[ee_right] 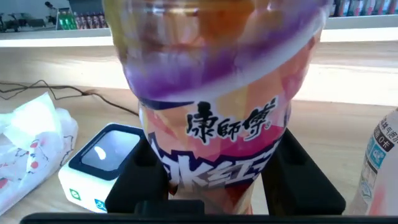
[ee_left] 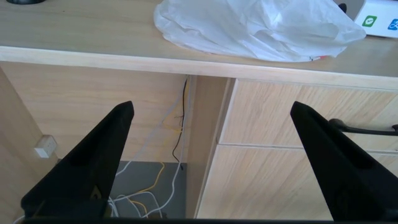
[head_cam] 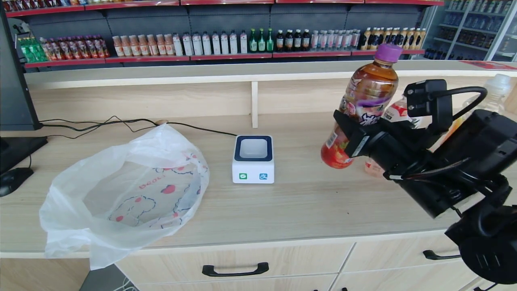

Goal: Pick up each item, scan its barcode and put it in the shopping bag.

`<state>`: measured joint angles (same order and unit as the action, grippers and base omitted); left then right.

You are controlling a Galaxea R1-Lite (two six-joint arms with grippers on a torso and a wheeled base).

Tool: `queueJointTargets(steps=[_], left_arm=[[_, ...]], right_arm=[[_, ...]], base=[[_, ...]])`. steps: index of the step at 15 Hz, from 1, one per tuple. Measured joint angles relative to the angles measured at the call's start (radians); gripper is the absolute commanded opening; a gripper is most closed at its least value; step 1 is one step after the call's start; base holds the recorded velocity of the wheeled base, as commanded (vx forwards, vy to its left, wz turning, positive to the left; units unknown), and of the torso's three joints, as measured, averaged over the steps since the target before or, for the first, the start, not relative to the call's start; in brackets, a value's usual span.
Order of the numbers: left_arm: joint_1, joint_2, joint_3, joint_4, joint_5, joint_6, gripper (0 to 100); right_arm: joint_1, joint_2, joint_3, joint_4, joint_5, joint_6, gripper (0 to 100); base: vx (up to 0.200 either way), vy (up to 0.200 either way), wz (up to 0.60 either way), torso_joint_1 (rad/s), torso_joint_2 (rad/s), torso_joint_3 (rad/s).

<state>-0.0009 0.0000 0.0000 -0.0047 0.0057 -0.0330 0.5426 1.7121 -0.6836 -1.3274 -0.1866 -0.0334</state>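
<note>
While my right tool point(head_cam: 352, 135) clamps the bottle point(head_cam: 369, 95) above the worktop point(head_cam: 307, 202), I want to bring it over the scanner point(head_cam: 253, 158) and slowly turn its barcode point(head_cam: 331, 140) toward the window.

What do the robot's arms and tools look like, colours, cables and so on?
Both tools are black. The left tool has two wedge-shaped fingers tapering to tips. The right arm is bulky, with a camera block on its wrist, a thick black cable looping from it, thin wires alongside and a white label on the right tool.
</note>
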Motion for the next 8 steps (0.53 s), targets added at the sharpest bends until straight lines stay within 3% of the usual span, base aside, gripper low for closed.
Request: queueJointTargets(steps=[4,8], left_arm=[[0.0,0.0,0.0,0.0,0.0,0.003,100],[-0.001,0.0,0.0,0.0,0.0,0.003,100]], right_arm=[[0.075,-0.103,0.111,-0.003,0.001,0.021,0],[0.229,-0.166,0.258,-0.063,0.0,0.06,0]], base=[[0.0,0.0,0.0,0.0,0.0,0.0],[0.0,0.0,0.0,0.0,0.0,0.0]])
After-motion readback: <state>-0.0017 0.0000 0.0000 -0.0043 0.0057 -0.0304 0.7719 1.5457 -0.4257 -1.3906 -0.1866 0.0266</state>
